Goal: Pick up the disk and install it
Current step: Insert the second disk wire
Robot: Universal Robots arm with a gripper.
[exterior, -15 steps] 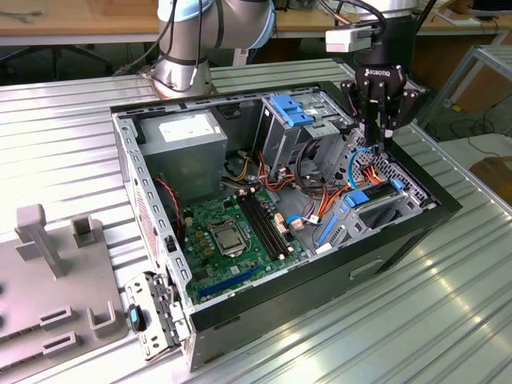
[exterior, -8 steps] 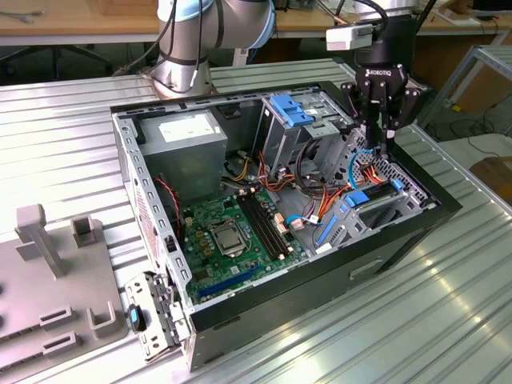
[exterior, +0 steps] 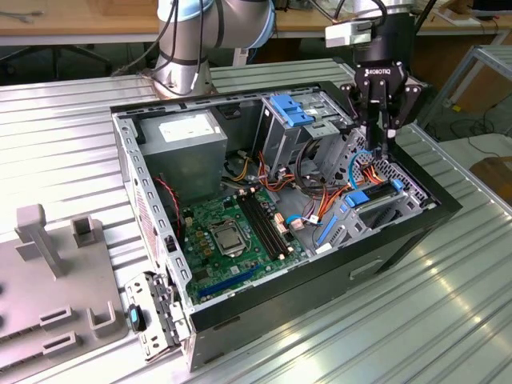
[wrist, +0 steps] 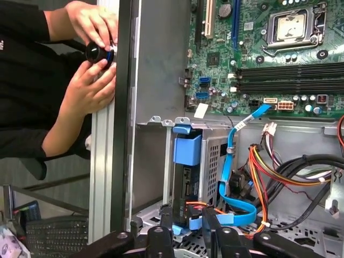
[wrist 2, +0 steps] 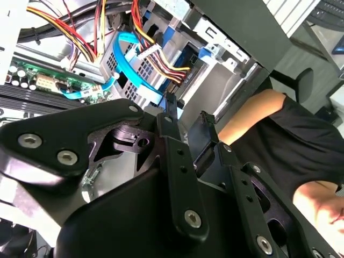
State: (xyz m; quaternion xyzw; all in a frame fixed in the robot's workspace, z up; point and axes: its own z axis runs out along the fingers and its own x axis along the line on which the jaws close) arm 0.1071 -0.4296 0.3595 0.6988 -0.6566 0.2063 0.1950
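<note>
A ribbed metal workbench (exterior: 64,144) carries an open black computer case (exterior: 416,232), lying on its side in the middle of the exterior view, with a wooden bench edge along the top of the frame. The one gripper (exterior: 386,148) hangs at the upper right of that view, its fingertips just above the case by the drive bay.

The disk (wrist: 185,185) appears in the first wrist view at lower centre: one flat dark slab standing on edge in the bay, with a bright blue plastic rail capping its upper end and blue showing again at its lower end. In the exterior view it sits at centre right as a dark panel with a blue rail (exterior: 374,194). The two black fingers (wrist: 162,226) stand slightly spread above the disk, clear of it.

One green motherboard (exterior: 232,228) lies on the case floor, one grey power-supply box (exterior: 188,144) stands at upper left of the case, and one light-blue ribbon cable (wrist: 231,177) loops beside the disk. A person's two hands (wrist: 91,48) hold a black round object at the upper left of the first wrist view, on the bench edge.
</note>
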